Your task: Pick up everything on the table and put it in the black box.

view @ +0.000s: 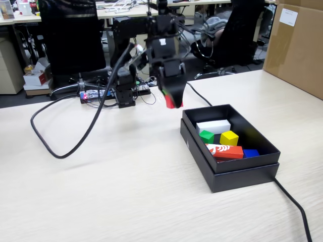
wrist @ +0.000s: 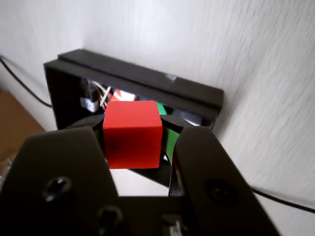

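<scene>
Here, a pale wood-grain table [view: 101,191] fills the lower and middle part of the fixed view, with office chairs and desks blurred across the top edge. A big brown cardboard carton [view: 295,45] stands at the upper right of the frame. A thick black cable [view: 65,146] loops over the table at the left.

The black robot arm [view: 161,45] rises at the upper centre of the fixed view and leans down toward the right. The black box [view: 222,174] sits at the lower right of centre, shallow and open-topped; in the wrist view its dark rim [wrist: 147,81] runs across the upper middle of the frame.

Inside the box, in the fixed view, a white block [view: 213,126] lies toward the back, a long red-and-white printed block [view: 224,151] lies toward the front, and a blue piece [view: 250,153] shows at its right end. The yellow cube [view: 229,137] and the green cube [view: 206,136] rest between them, near the middle of the box.

The gripper [view: 171,101] hangs in the air just above and left of the box's back corner. Its two jaws are closed against the sides of the red cube [wrist: 133,132], which fills the centre of the wrist view; in the fixed view only a red corner [view: 170,102] peeks out below the fingers.
</scene>
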`<state>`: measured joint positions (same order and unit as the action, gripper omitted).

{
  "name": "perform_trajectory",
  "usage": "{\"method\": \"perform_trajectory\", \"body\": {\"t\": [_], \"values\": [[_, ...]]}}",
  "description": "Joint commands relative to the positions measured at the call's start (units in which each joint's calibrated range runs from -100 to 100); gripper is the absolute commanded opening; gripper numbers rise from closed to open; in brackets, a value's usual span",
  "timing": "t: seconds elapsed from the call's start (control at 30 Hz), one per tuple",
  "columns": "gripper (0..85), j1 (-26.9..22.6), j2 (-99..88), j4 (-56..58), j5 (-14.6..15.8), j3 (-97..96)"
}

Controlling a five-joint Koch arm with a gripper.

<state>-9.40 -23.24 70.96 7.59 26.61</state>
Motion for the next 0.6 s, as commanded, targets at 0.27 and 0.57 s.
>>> {"method": "perform_trajectory", "body": {"t": [0.27, 0.57], "values": [[13.8, -6.2, 11.2, -1.0, 0.7, 18.3], [14.0, -7.3, 25.4, -6.0, 1.1, 17.7]]}}
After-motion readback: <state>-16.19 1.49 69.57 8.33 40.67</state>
